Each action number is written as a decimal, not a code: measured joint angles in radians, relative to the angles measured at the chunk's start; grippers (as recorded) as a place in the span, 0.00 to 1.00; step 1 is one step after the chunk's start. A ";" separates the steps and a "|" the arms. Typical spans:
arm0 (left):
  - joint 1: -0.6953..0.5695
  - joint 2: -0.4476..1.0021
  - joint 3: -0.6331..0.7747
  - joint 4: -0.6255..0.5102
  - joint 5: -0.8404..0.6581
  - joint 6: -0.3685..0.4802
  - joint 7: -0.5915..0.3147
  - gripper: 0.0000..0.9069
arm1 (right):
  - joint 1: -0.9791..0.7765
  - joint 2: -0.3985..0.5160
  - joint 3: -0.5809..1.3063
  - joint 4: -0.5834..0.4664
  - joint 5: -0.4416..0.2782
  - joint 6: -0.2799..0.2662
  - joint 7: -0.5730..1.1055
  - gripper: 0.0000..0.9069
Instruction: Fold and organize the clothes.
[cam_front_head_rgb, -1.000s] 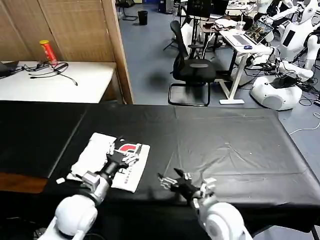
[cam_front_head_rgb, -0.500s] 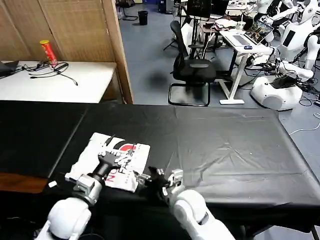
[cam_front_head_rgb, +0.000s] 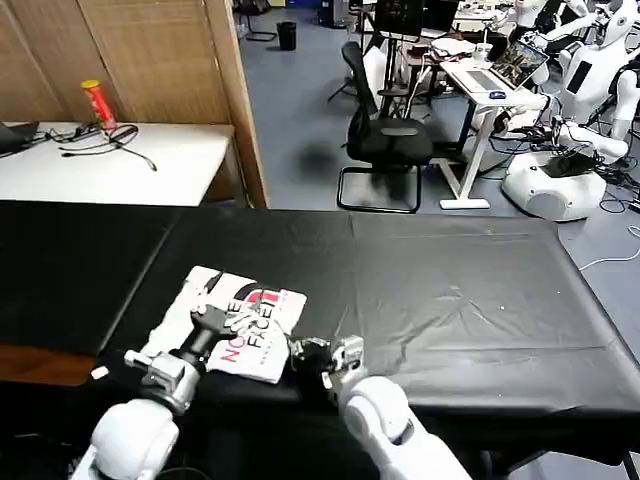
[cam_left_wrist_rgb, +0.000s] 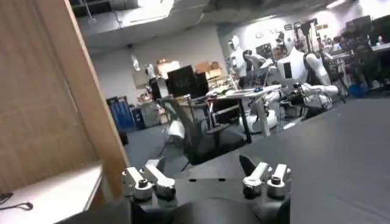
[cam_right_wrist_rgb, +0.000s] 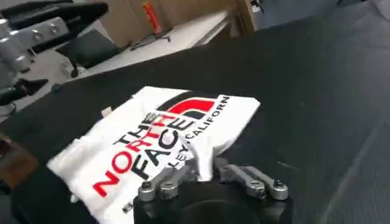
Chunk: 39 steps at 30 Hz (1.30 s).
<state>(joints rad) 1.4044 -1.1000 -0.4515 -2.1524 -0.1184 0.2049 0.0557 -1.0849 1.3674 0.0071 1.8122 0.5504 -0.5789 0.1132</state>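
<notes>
The black table (cam_front_head_rgb: 450, 300) is mostly bare. Near its front left edge lies the folded white T-shirt (cam_front_head_rgb: 235, 325), print up. The left gripper (cam_front_head_rgb: 208, 318) hovers over the shirt's middle, fingers spread apart with nothing between them. The right gripper (cam_front_head_rgb: 318, 357) sits at the shirt's near right corner, fingers pinching the hem. The bundle lies close to the table's front edge, so I reckon a pull from that corner could drag it off or spring the fold loose. Nothing blocks either arm. A white side desk (cam_front_head_rgb: 110, 160) with a red can (cam_front_head_rgb: 97, 103) stands well behind.
</notes>
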 joint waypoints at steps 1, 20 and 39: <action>0.003 0.000 -0.004 0.001 0.001 -0.003 0.000 0.97 | -0.006 -0.012 0.016 0.014 -0.002 -0.010 0.000 0.02; 0.037 -0.027 -0.024 0.038 -0.134 -0.004 -0.099 0.97 | -0.141 -0.268 0.332 0.248 -0.040 -0.159 0.028 0.97; 0.191 -0.017 -0.031 -0.042 -0.178 0.023 -0.167 0.97 | -0.594 -0.214 0.451 0.442 -0.412 0.471 0.057 0.97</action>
<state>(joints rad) 1.5957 -1.1165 -0.4827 -2.1939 -0.2966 0.2274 -0.1113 -1.6786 1.1534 0.4583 2.2542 0.1380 -0.1084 0.1702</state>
